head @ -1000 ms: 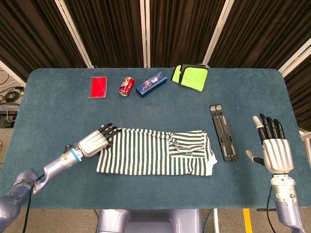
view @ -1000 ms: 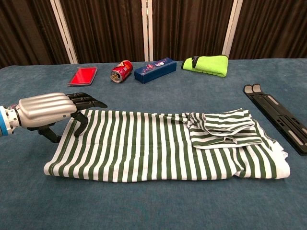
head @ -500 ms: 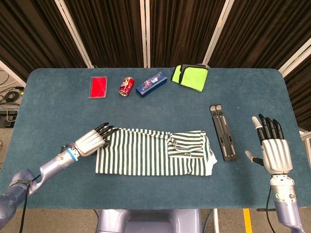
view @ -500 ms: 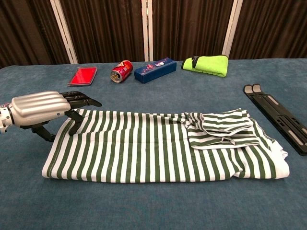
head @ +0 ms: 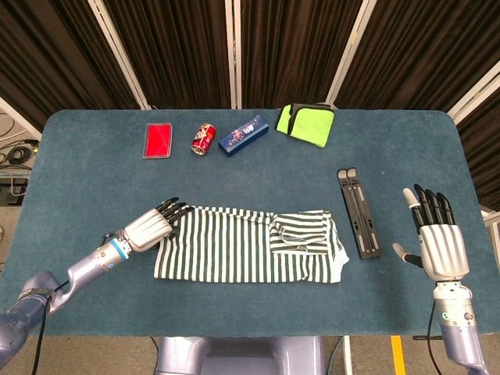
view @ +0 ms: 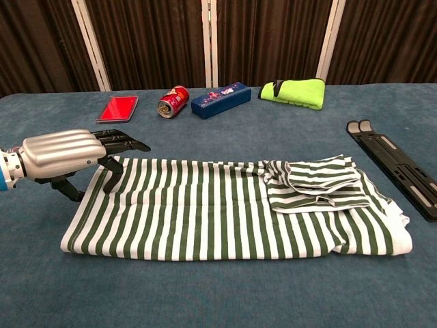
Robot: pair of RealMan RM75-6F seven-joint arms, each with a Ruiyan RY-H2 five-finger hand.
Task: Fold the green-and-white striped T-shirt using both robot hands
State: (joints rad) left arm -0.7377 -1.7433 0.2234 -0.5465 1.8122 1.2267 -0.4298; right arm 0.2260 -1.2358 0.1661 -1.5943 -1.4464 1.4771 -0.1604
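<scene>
Chest view shows the T-shirt (view: pixel 225 208) lying as a long, flat band across the middle of the worktop (view: pixel 205 294), already doubled lengthwise, with a sleeve (view: pixel 317 183) turned back on top toward its 3 o'clock end. The left hand (view: pixel 65 156) sits at the shirt's 9 o'clock end, its dark fingers (view: pixel 121 142) reaching over the far corner; whether they pinch the cloth I cannot tell. In my judgement the end-to-end fold is in hand: the next move calls for a firm pinch on that edge, then carrying it toward 3 o'clock. The right hand (head: pixel 441 238) is raised well off at 3 o'clock, fingers apart, empty. The shirt is soft, limp knit with narrow stripes; the worktop has a felt-like blue nap. Beyond lie a rigid black folding stand (head: pixel 358 212), a cylindrical red can (head: pixel 204 139), a blue box (head: pixel 244 134), a flat red card (head: pixel 158 140) and a plush yellow-green cloth (head: pixel 307 123).
</scene>
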